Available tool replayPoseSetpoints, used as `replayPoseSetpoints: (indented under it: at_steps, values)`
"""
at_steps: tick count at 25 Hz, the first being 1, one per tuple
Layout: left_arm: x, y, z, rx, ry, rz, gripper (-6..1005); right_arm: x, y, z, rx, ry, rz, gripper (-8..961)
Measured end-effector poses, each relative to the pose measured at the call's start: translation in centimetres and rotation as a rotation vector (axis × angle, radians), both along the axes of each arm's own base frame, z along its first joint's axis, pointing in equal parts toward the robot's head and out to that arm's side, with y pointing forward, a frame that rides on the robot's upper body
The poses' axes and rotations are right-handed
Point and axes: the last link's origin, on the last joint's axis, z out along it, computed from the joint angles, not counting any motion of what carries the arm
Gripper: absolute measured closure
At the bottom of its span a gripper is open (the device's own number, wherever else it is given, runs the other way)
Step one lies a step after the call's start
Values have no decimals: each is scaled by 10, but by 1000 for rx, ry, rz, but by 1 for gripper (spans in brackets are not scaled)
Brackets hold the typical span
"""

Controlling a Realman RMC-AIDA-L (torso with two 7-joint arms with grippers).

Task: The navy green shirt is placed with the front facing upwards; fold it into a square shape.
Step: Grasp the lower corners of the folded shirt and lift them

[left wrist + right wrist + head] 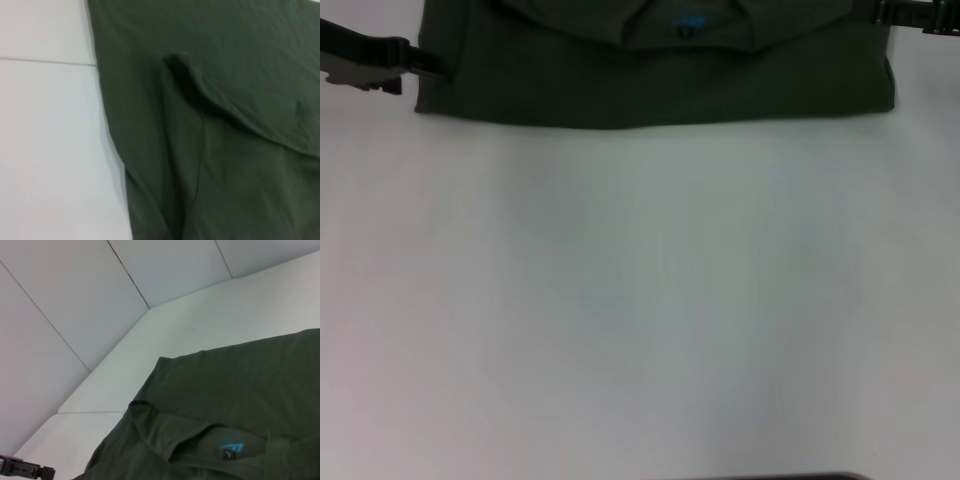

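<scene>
The navy green shirt lies folded at the far edge of the white table, its blue and black neck label facing up on the collar. My left gripper reaches in from the left and meets the shirt's left edge. At the shirt's top right corner sits my right gripper, partly cut off by the frame. The left wrist view shows folded layers of the shirt next to bare table. In the right wrist view the shirt, its neck label and the far-off left gripper appear.
Bare white table surface fills the near and middle area in front of the shirt. White wall panels rise behind the table. A thin seam line crosses the table beside the shirt. A dark edge shows at the near rim.
</scene>
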Motion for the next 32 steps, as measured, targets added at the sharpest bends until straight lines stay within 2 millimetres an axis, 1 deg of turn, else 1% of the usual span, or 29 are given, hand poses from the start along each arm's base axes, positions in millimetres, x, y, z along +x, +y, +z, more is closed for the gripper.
replayPoseSetpoints:
  at_steps: [7, 10, 16, 22, 27, 32]
  values:
    - [5, 6, -32, 41, 91, -77, 230, -1, -1, -4, -4, -1, 2, 243]
    - [8, 8, -38, 59, 106, -104, 236, 1, -3, -6, -8, 3, -2, 244]
    - [5, 13, -41, 91, 168, -131, 247, 2, -4, -6, -9, 6, -8, 246]
    - [-2, 8, -45, 59, 201, -116, 259, 2, -3, -5, -6, 11, -12, 247]
    - [-2, 7, -45, 51, 194, -109, 268, 0, -2, -5, -6, 13, -9, 249]
    - [0, 6, -50, 30, 192, -111, 278, 0, -2, -5, -7, 13, -7, 250]
